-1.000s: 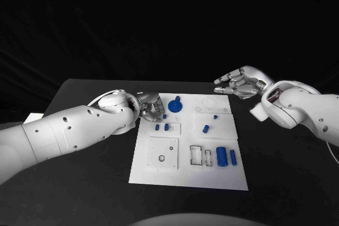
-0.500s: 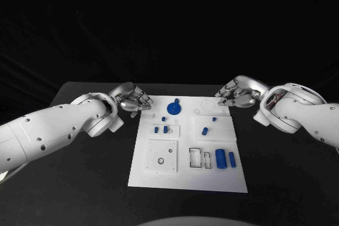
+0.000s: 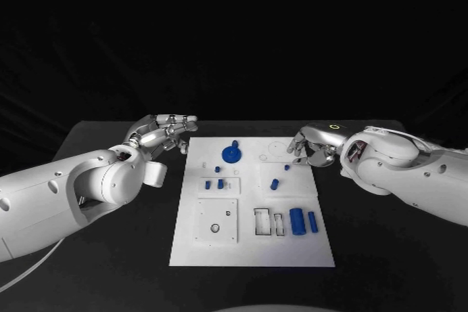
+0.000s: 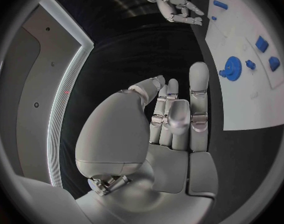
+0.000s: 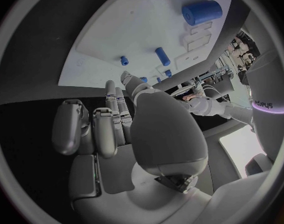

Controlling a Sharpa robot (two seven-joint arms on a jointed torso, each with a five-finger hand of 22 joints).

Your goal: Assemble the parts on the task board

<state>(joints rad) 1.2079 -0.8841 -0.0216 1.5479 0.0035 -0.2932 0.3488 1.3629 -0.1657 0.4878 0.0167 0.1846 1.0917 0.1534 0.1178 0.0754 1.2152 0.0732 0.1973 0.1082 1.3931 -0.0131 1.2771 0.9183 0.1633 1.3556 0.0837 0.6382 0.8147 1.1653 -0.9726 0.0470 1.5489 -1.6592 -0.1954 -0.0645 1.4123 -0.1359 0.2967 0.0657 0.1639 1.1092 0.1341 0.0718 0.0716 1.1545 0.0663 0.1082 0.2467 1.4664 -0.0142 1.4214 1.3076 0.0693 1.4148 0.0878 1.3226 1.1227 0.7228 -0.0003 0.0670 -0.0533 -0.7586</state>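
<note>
- The task board (image 3: 251,210) lies mid-table, its blue parts (image 3: 302,221) scattered across it, a blue gear (image 3: 232,153) near the far edge.
- Risk, as judged: a hand sweeping in low could knock loose parts such as the large cylinder (image 3: 296,221) from their places.
- The left hand (image 3: 161,132) hovers off the board's far-left corner, fingers extended, holding nothing.
- The right hand (image 3: 310,146) sits over the far-right edge, fingers loosely curled, apparently empty.

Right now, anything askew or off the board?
Nothing stands out. The task board lies flat on the table, blue parts all sit on it, none spilled. Left hand and right hand hold nothing, beside the board's far corners.
</note>
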